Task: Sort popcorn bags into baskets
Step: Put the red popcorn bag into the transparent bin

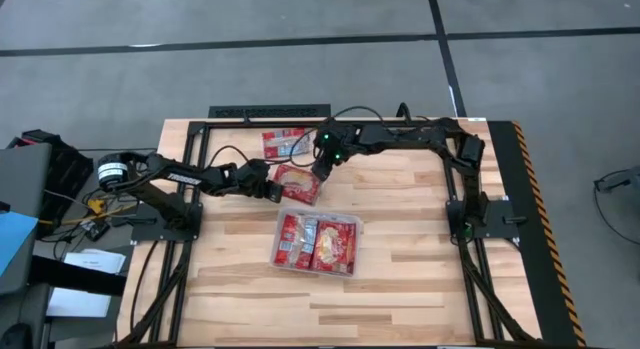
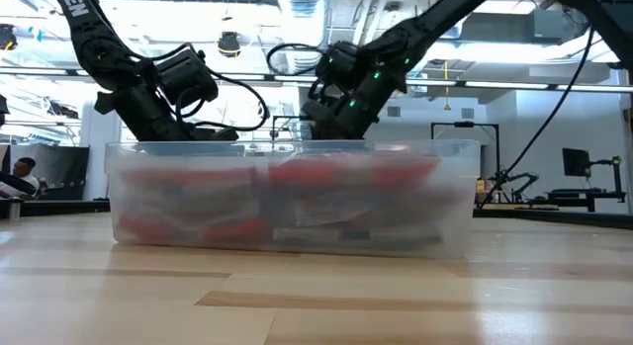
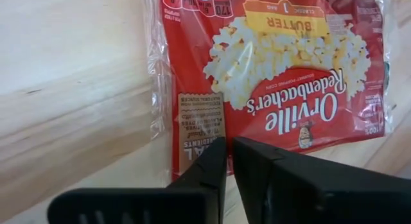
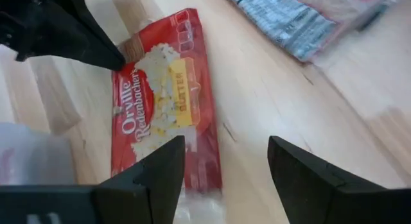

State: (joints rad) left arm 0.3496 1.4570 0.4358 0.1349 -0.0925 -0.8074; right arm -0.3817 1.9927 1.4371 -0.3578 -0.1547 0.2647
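A red popcorn bag (image 1: 300,183) (image 3: 289,70) (image 4: 164,102) lies flat on the wood table, just beyond the clear tray (image 1: 276,257) (image 2: 297,202), which holds several red bags. My left gripper (image 1: 272,189) (image 3: 229,150) reaches in from the table's left, its fingers nearly together at the bag's long edge. My right gripper (image 1: 322,169) (image 4: 225,160) hovers open above the same bag's right part and touches nothing. One more bag lies near the table's far edge. My left gripper is shut on the popcorn bag's long edge (image 3: 205,131), near the end with the printed text panel, with nothing pinched between the two fingers. It comes low from the table's left, fingers across that edge. The bag lies on the table.
The tray sits mid-table, near side of both grippers. A black frame (image 1: 270,112) runs along the table's far edge behind the loose bags. Bare wood (image 1: 400,289) stretches to the right and toward the near edge. Cables and equipment (image 1: 60,219) sit off the table's left.
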